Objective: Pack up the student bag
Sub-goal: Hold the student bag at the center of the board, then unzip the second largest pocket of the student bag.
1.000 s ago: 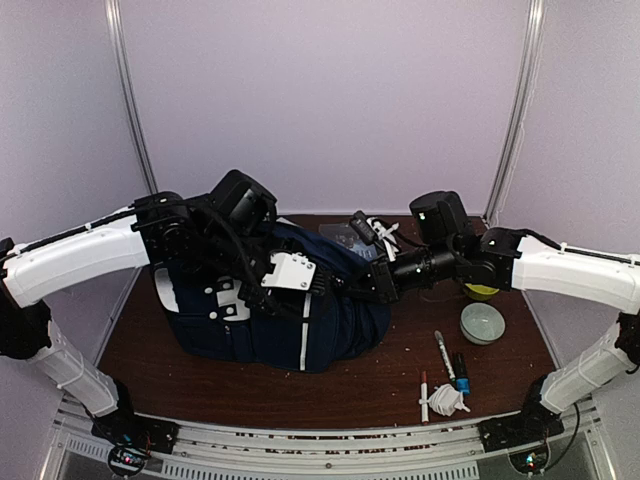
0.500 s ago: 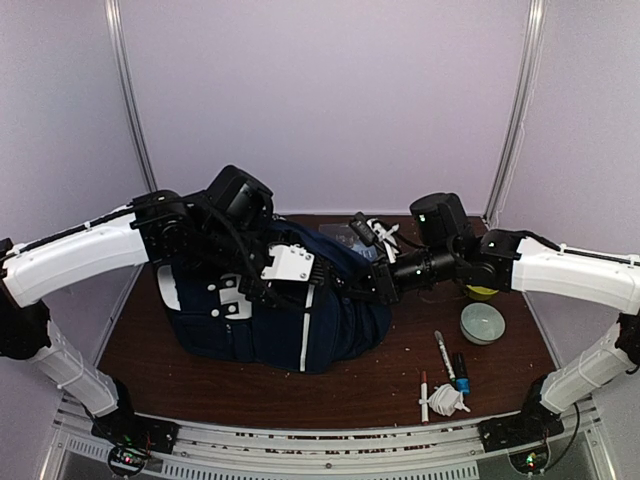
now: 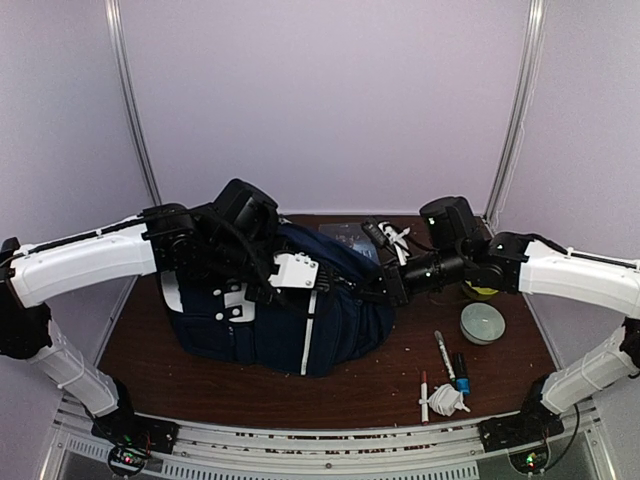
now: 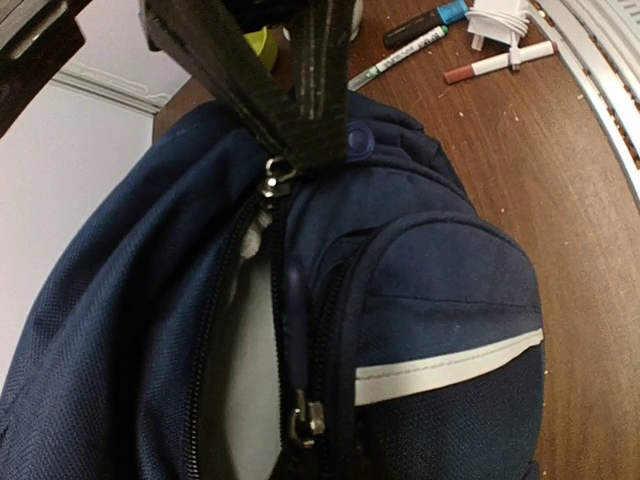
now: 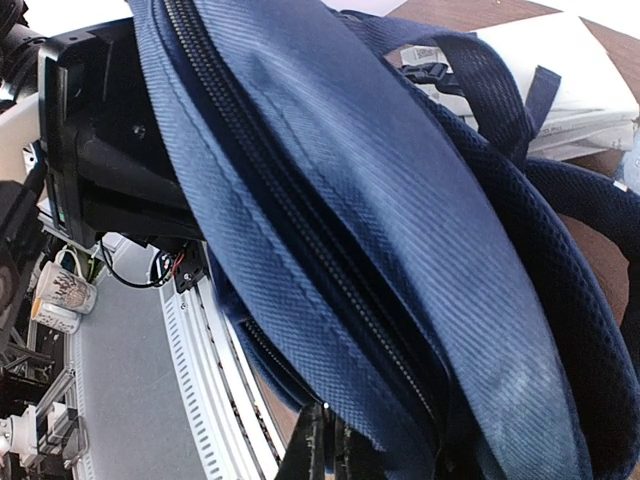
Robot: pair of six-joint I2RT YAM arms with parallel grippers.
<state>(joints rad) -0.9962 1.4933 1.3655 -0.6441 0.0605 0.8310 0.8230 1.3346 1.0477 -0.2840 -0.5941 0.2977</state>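
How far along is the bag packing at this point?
Done: the main zipper of the student bag stands partly open, with a pale interior showing; its contents cannot be seen. In hand: the left hand is shut at the zipper slider, and the right hand is shut on the bag's edge fabric. Left: markers, a white charger and a bowl lie outside on the table.

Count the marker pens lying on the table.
3, all right of the student bag: a white marker, a black marker with a blue end beside it, a red-capped marker nearest the front edge. The bag may hide more.
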